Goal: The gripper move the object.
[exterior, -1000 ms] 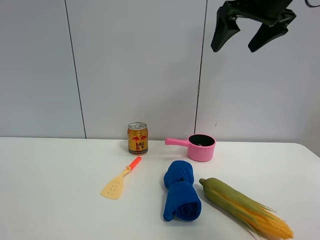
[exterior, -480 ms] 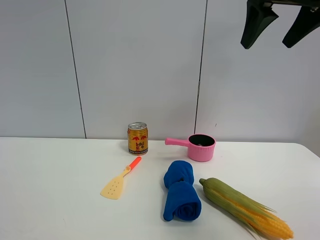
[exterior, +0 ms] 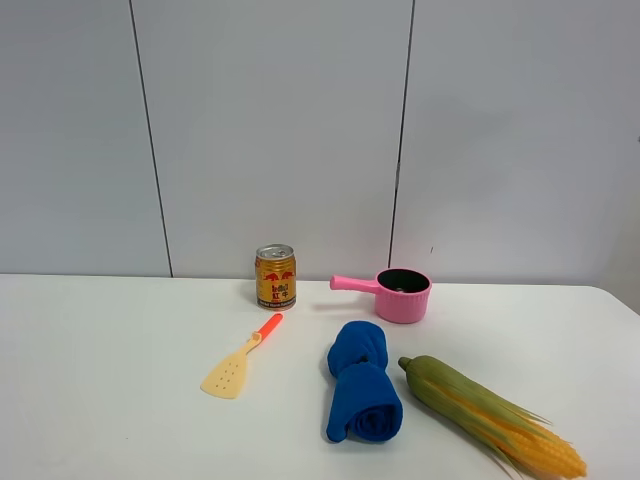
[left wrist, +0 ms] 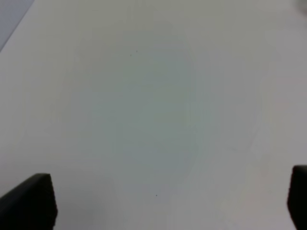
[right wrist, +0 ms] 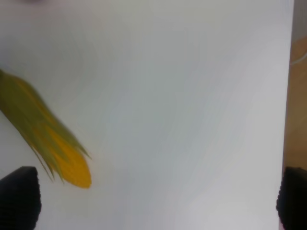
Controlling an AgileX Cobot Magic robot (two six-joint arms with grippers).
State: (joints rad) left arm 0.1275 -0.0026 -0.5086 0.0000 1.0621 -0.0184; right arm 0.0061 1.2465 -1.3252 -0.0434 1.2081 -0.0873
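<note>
No small dark capsule shows in any view; the inside of the pink pot [exterior: 402, 293] is dark and I cannot tell what it holds. Neither gripper shows in the exterior high view. In the left wrist view my left gripper [left wrist: 163, 206] is open and empty, its two dark fingertips [left wrist: 29, 203] far apart over bare white table. In the right wrist view my right gripper [right wrist: 156, 201] is open and empty, high above the table, with the yellow end of the corn [right wrist: 53, 143] below it.
On the white table [exterior: 100, 400] stand a gold can [exterior: 275, 277], an orange-handled spatula [exterior: 238, 366], a rolled blue cloth [exterior: 362, 394] and a corn cob [exterior: 490, 414]. The table's edge [right wrist: 289, 96] runs along one side of the right wrist view.
My right gripper, open at the upper right of the exterior view, has moved right out of that view. Nothing on the table has moved.
</note>
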